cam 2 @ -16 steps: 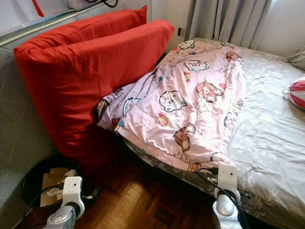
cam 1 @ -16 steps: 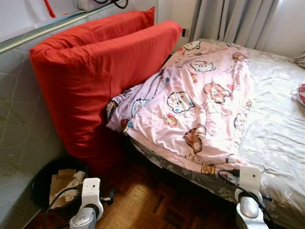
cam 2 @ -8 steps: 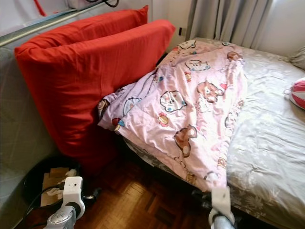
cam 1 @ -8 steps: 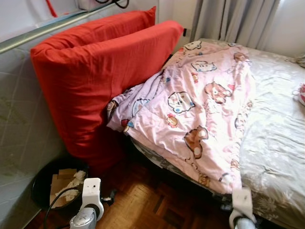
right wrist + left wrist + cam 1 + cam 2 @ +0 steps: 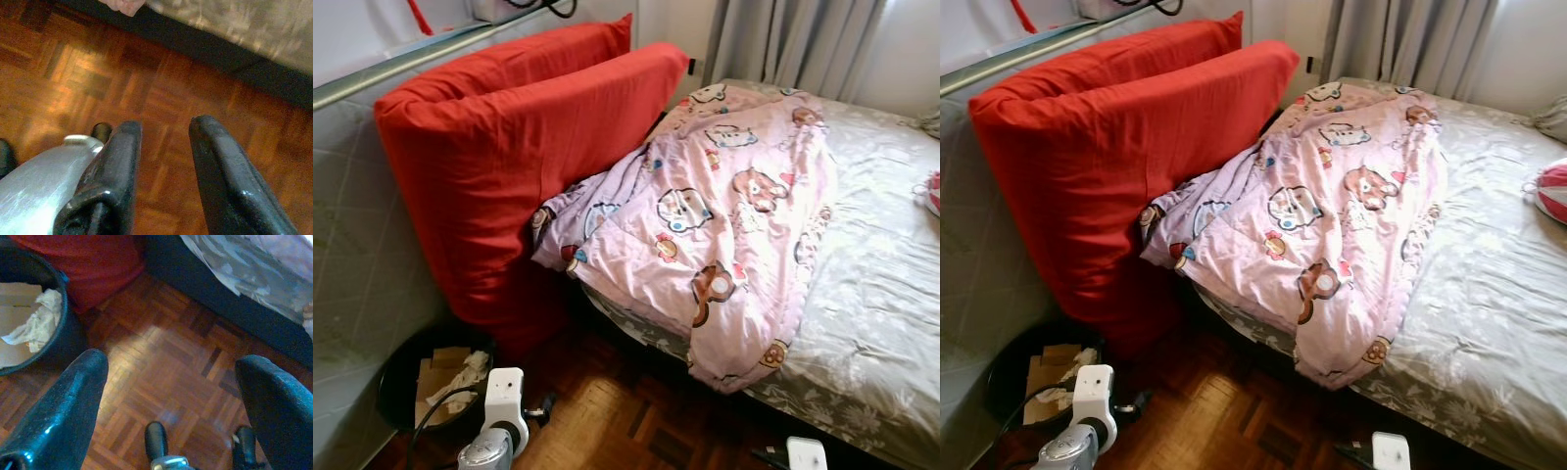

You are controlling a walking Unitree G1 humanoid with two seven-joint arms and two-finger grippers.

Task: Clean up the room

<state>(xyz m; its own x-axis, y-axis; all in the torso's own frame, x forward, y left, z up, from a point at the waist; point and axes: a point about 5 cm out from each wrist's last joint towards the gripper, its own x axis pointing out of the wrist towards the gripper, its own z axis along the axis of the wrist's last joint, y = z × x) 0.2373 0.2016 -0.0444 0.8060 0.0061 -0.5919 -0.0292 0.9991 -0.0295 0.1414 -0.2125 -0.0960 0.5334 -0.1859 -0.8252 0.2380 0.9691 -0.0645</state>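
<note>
A pink quilt point(image 5: 724, 225) printed with cartoon bears lies rumpled across the left side of a bed with a grey sheet point(image 5: 881, 284). Its near corner point(image 5: 734, 343) is folded over and droops past the bed's edge. My right gripper point(image 5: 166, 125) is open with nothing between its fingers and hangs low over the parquet floor beside the bed's dark base. That arm's white wrist point(image 5: 806, 455) peeks in at the lower edge. My left gripper point(image 5: 171, 360) is wide open above the floor, and its wrist point(image 5: 499, 411) is near the bin.
A big red folded mattress leans against the wall at the bed's head. A black bin point(image 5: 73, 338) with cardboard and crumpled paper stands on the floor below it. A pink striped item point(image 5: 1552, 191) lies on the bed's far right. Grey curtains point(image 5: 793, 39) hang behind.
My right arm has dropped from the quilt's near corner to above the floor. The corner, pulled down half a second ago, is let go and now lies folded at the bed's edge.
</note>
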